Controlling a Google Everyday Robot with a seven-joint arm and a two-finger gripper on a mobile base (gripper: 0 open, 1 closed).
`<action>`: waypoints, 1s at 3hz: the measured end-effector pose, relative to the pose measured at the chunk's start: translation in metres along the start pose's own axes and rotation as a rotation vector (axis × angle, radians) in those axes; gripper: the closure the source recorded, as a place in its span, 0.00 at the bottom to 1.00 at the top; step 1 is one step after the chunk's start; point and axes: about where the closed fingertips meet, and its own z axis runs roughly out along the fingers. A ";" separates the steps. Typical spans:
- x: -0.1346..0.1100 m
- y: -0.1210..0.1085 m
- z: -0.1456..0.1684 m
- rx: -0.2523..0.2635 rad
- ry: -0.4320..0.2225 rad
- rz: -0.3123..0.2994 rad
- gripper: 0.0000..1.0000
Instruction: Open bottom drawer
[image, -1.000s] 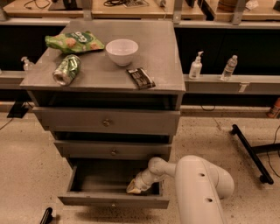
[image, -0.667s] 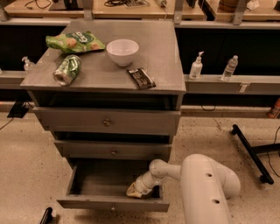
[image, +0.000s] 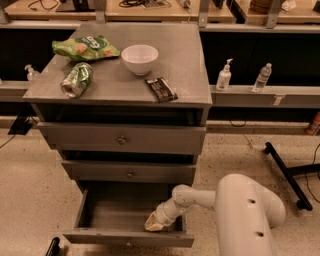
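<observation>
The bottom drawer of the grey cabinet stands pulled out, its grey box interior bare. My white arm reaches in from the lower right, and my gripper sits inside the drawer at its front right corner, just behind the drawer front. The top drawer and middle drawer above are pushed in, each with a small round knob.
On the cabinet top lie a green chip bag, a green can on its side, a white bowl and a dark snack bar. Two bottles stand on a ledge to the right. A black chair base lies on the floor right.
The view has not shifted, with the cabinet sitting in the same place in frame. The drawer looks pulled out a little further than before, and the gripper stays inside it.
</observation>
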 end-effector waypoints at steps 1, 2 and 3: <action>-0.009 0.003 -0.035 0.086 -0.004 -0.028 1.00; -0.006 -0.011 -0.059 0.170 -0.022 -0.027 1.00; 0.004 -0.014 -0.080 0.221 -0.104 0.007 0.84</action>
